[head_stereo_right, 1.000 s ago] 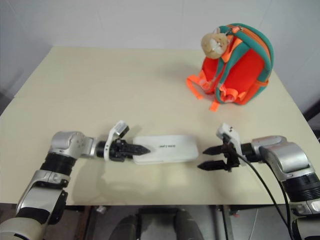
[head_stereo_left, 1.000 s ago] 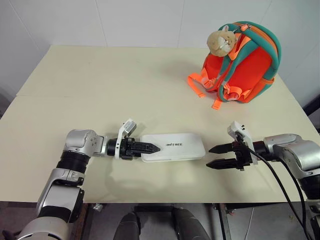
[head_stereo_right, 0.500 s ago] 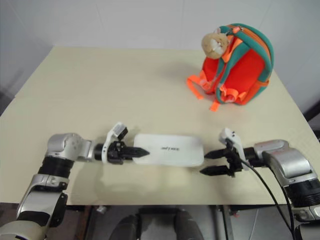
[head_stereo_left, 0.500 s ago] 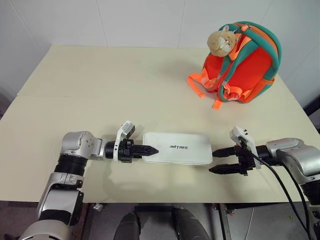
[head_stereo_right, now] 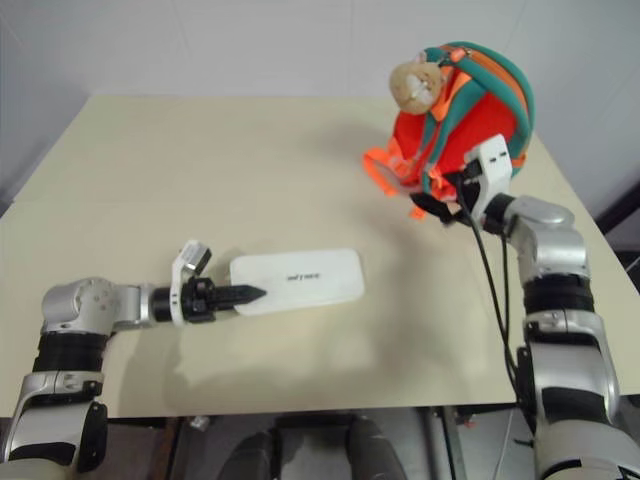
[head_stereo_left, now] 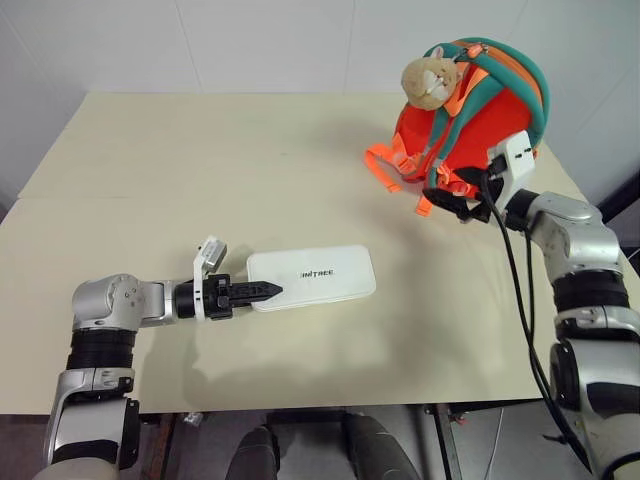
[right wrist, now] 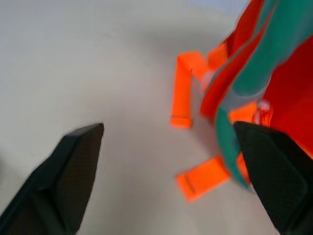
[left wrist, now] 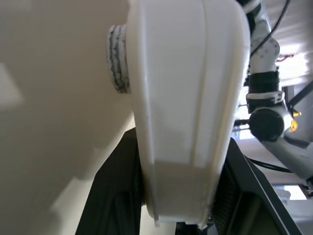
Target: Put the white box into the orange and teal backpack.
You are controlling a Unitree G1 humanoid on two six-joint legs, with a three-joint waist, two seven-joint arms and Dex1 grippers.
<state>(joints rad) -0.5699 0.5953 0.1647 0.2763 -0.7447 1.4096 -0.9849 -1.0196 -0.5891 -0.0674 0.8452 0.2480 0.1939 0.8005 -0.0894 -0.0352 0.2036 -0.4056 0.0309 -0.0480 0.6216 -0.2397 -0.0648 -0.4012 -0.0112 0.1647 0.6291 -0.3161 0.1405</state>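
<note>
White box (head_stereo_left: 312,277) now pinched at its nine-o'clock end by left gripper (head_stereo_left: 262,291); right gripper (head_stereo_left: 447,199), fingers spread, swung to orange and teal backpack (head_stereo_left: 478,120) at two o'clock; opening judged next.

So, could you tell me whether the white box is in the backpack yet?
Not yet: the white box is held by its end in the left gripper, apart from the backpack.

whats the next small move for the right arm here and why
Probably ease the right gripper onto the orange and teal backpack and close on its strap. Its fingers stand wide open right beside the teal strap, holding nothing, while the left gripper already clamps the white box by its end.
</note>
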